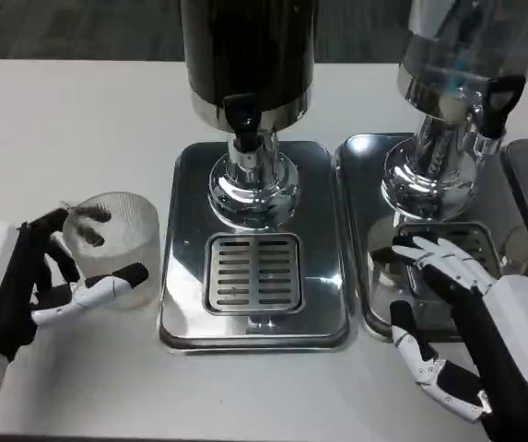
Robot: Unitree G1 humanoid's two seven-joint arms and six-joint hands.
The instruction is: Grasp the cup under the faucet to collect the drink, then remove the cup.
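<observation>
- Carrying is the step in hand: the left hand (38,285) wraps its fingers around the clear ribbed cup (116,247), one dark fingertip hooked over the rim and a white finger lying along the base.
- Cup position: carried upright in the left hand over the white table (70,120), near its left edge, just beside the left rim of the middle drip tray (182,313) and not yet on it. It appears empty, though its clear wall makes that hard to confirm.
- Target: the black faucet (243,124) of the dark drink dispenser (248,51) hangs above the chrome pedestal, with the slotted grille (252,272) of the tray lying nearer the table's front edge.
- Right hand (471,318): unclenched, fingers spread and holding nothing; its black fingertips reach over the neighbouring tray (360,276) toward the grille below the clear dispenser (471,55). Whether they touch the metal cannot be told.
- Progress, as a judgement: the task is at its start, since nothing is collected and the cup is still well apart from the spout.
- Next move, as a judgement: the left hand keeps its enclosing hold, clears the tray's raised rim and carries on to the right so the cup's mouth sits directly below the faucet, kept upright throughout.
</observation>
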